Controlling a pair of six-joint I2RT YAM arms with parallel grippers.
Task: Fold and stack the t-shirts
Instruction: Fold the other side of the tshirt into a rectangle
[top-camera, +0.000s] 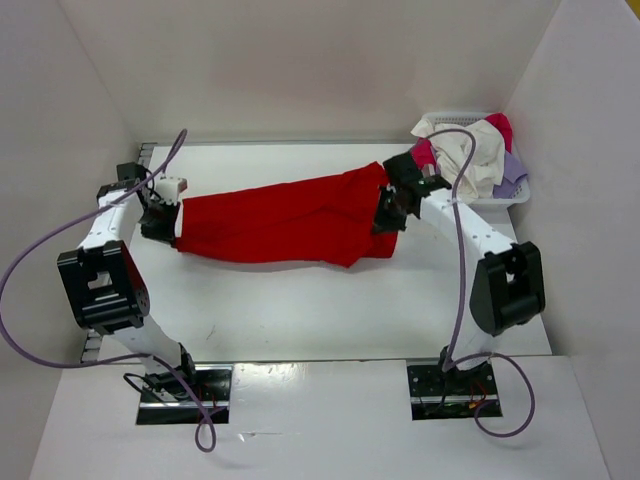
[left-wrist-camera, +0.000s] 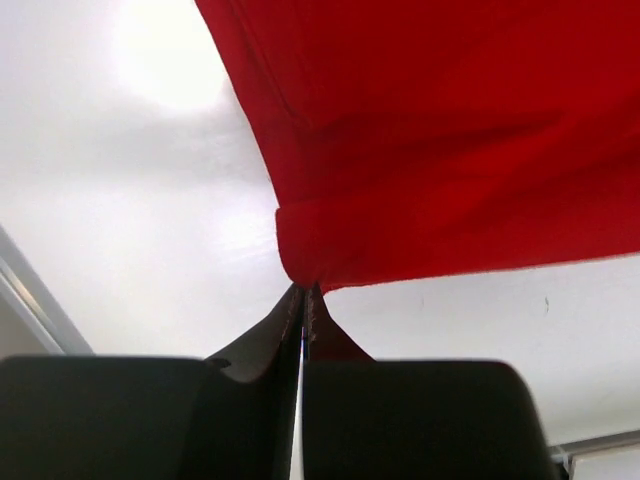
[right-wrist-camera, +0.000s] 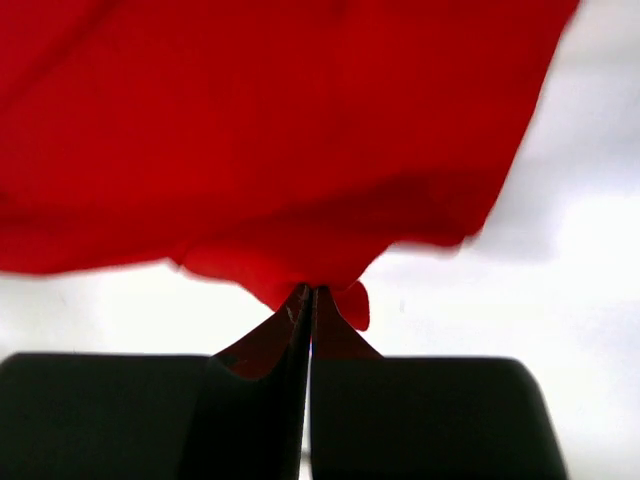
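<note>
We see the white table (top-camera: 300, 310) filling most of the overhead view. Across its far half the red t-shirt (top-camera: 285, 220) is stretched from left to right as a long bunched band between the two arms, and it is widest towards its right end. In the far right corner sits a white mesh basket (top-camera: 520, 197). In it the off-white shirt (top-camera: 468, 150), the lavender shirt (top-camera: 513, 172) and the pinkish red shirt (top-camera: 500, 128) lie heaped together. The left gripper (left-wrist-camera: 303, 300) has its fingers pinched tight on the red cloth's left edge. The right gripper (right-wrist-camera: 308, 295) is clamped the same way on a fold at the right edge.
</note>
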